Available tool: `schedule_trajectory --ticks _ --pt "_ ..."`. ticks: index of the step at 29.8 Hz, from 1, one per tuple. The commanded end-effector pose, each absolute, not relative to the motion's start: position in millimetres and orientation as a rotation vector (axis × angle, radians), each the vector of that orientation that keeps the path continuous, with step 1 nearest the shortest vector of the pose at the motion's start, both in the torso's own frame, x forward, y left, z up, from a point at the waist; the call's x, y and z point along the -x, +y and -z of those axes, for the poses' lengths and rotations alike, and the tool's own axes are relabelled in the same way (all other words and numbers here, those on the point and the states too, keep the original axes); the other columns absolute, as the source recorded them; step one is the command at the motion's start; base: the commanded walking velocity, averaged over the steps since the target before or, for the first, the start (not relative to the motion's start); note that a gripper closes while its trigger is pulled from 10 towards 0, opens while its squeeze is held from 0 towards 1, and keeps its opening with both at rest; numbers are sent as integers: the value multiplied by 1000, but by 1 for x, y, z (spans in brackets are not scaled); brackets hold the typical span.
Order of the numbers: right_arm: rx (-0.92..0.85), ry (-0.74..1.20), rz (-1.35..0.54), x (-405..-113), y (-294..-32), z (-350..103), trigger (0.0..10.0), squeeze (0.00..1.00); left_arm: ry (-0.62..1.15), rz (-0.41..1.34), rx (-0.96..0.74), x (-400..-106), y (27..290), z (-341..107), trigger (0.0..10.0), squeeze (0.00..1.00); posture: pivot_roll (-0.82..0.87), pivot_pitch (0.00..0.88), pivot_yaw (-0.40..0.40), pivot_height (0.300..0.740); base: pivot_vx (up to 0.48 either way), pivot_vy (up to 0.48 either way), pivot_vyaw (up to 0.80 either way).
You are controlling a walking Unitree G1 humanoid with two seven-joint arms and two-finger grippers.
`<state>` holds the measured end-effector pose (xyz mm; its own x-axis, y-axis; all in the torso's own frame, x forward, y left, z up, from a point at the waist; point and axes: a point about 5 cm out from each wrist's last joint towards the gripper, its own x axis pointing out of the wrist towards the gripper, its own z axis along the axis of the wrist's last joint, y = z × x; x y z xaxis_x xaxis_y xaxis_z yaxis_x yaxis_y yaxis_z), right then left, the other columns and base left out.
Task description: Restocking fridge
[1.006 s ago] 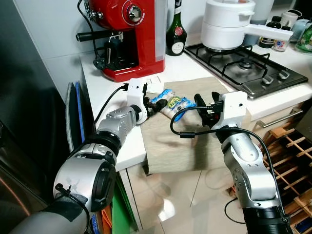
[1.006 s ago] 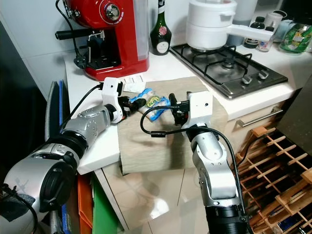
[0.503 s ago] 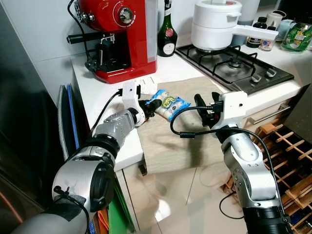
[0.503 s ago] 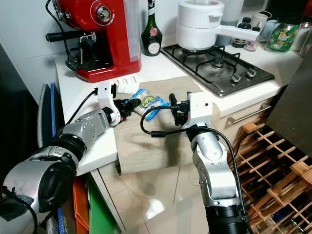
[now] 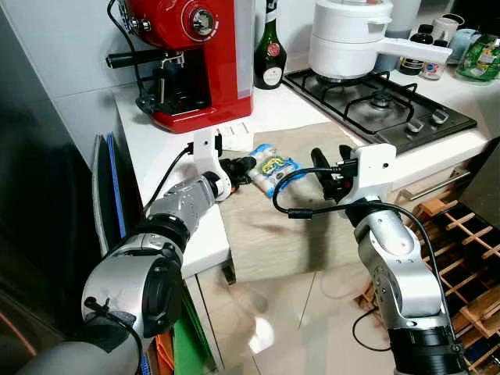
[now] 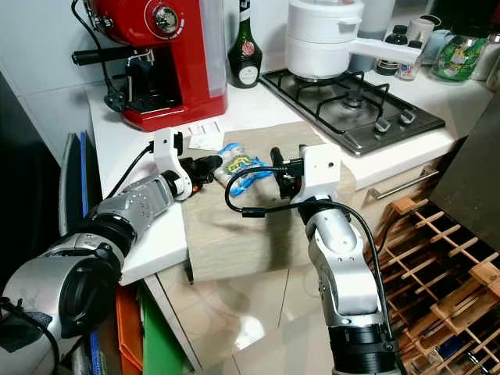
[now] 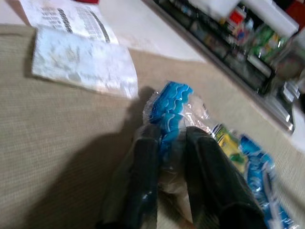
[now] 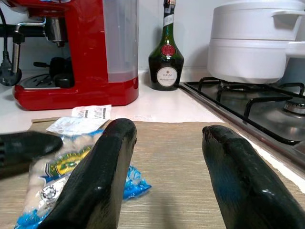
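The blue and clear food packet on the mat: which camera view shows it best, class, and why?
The left wrist view: the food packet appears close up, the left gripper closed on its crimped end. Both eye views show it small on the mat; the right wrist view shows it partly behind a finger.

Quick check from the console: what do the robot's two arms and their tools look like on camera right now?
Both arms are glossy silver with rounded segments and black joint rings. Each wrist carries a white boxy camera housing with a black cable looping back along the forearm. The left tool and right tool each end in two long black fingers, smooth and rounded at the tips.
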<state>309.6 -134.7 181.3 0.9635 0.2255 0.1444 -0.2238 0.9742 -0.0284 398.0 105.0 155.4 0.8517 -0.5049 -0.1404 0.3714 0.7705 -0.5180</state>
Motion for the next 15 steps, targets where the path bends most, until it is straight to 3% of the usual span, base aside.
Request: schedule_trajectory --ticks 1,7,15 --pt "-1 -159 -240 -313 -132 -186 10000 0 220 474 549 -405 109 -175 0 0 -195 0 57 740 0 0 0" --pt "-3 -159 -242 -314 -132 -186 10000 0 111 526 621 -410 112 -202 0 0 -195 0 58 740 0 0 0" --pt "-126 -92 -230 -324 -140 -181 10000 0 -29 686 524 -410 108 -242 0 0 -175 0 53 740 0 0 0"
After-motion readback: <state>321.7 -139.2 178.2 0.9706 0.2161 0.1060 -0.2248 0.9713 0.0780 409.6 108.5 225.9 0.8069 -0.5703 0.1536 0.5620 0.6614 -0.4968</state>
